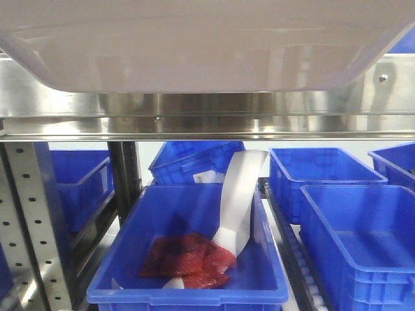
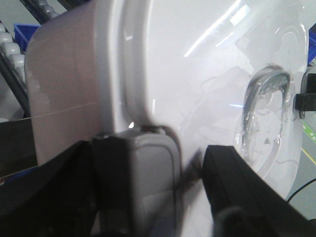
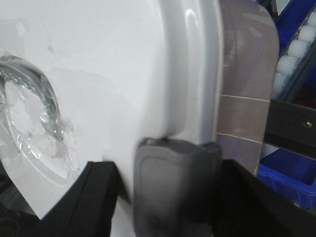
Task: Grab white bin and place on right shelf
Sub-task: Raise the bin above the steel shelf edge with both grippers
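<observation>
The white bin (image 1: pixel 194 52) fills the top of the front view, its underside held level just above the right shelf's stainless front rail (image 1: pixel 207 107). In the left wrist view the bin's glossy lid (image 2: pixel 197 74) and pinkish side are close up. My left gripper (image 2: pixel 158 190) is shut on the bin's rim, at a grey latch (image 2: pixel 148 177). In the right wrist view the lid (image 3: pixel 98 74) fills the left, and my right gripper (image 3: pixel 170 195) is shut on the opposite rim, at another grey latch (image 3: pixel 173 182). Neither gripper shows in the front view.
Below the rail, a blue crate (image 1: pixel 130 272) holds red packets (image 1: pixel 188 256) and a white strip (image 1: pixel 240 194). More blue crates (image 1: pixel 318 175) stand behind and to the right. A perforated grey upright (image 1: pixel 29 214) is at the left. Roller tracks (image 3: pixel 296 54) run beside the bin.
</observation>
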